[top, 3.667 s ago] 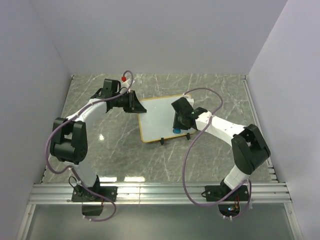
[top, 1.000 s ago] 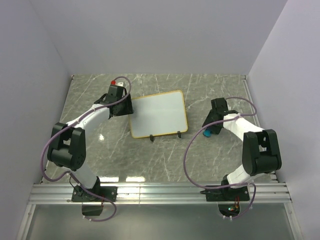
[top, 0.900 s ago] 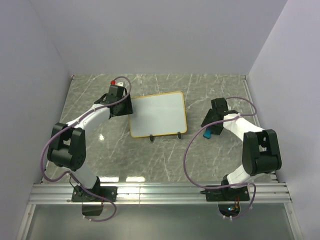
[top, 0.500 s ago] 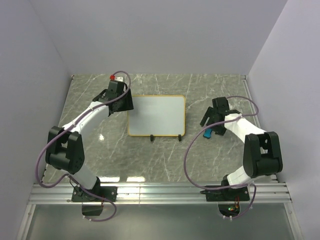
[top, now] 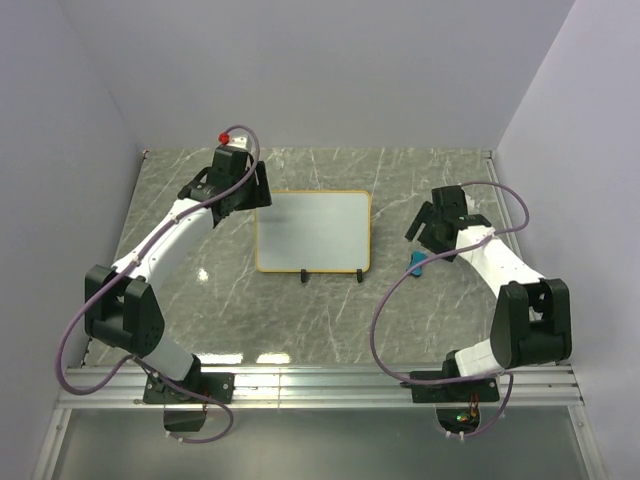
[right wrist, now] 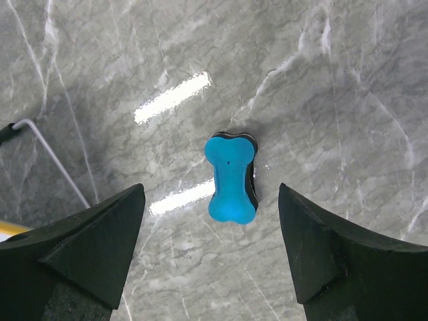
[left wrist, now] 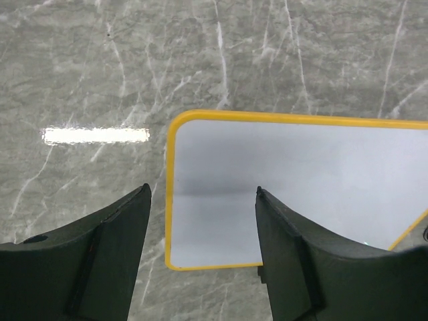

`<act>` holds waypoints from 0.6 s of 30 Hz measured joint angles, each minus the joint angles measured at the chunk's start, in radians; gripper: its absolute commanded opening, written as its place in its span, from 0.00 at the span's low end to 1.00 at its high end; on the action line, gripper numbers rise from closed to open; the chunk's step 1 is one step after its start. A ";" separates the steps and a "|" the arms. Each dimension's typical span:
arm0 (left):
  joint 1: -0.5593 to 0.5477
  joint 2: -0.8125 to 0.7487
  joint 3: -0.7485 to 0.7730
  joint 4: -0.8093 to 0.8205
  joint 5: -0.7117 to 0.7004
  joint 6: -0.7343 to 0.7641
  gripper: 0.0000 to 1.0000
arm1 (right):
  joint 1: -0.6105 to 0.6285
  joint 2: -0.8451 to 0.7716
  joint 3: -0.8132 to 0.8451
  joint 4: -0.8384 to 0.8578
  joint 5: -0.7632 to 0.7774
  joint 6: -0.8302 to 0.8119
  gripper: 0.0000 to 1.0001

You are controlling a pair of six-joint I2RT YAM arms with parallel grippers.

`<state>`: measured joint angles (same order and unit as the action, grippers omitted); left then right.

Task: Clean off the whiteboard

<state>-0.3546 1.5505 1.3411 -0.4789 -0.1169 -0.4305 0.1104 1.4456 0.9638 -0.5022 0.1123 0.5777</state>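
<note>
Top external view shows the whiteboard (top: pixel 313 232) lying about midway across the grey marbled worktop (top: pixel 300 320), a little toward its far edge, between the two arms. It is probably light, thin and stiff, so it should slide or pivot on the smooth worktop when rubbed unless one arm pins it. Its glossy face gives poor purchase. The better hold looks to be the narrow frame, pinched at a short side or a corner, with modest force since the frame seems slight.

The board is a small white rectangle with rounded corners, an orange-yellow frame, and two black feet (top: pixel 303 275) at the edge nearest the arm bases. Its face reads pale grey-white, and I can make out no writing on it in either view that shows it.

The left gripper (left wrist: pixel 202 192) has its jaws apart over the board's left end, not clamped on it. The right gripper (right wrist: pixel 210 189) is also spread wide and holds nothing. The blue eraser (right wrist: pixel 231 177) lies free on the worktop beneath it, right of the board.
</note>
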 measured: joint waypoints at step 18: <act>-0.014 -0.039 0.009 -0.013 0.080 0.000 0.69 | -0.004 -0.100 -0.022 -0.007 0.011 0.000 0.87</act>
<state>-0.3691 1.5120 1.3499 -0.4915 -0.0364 -0.4301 0.1062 1.3457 0.9421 -0.5091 0.1238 0.5781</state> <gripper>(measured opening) 0.690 0.873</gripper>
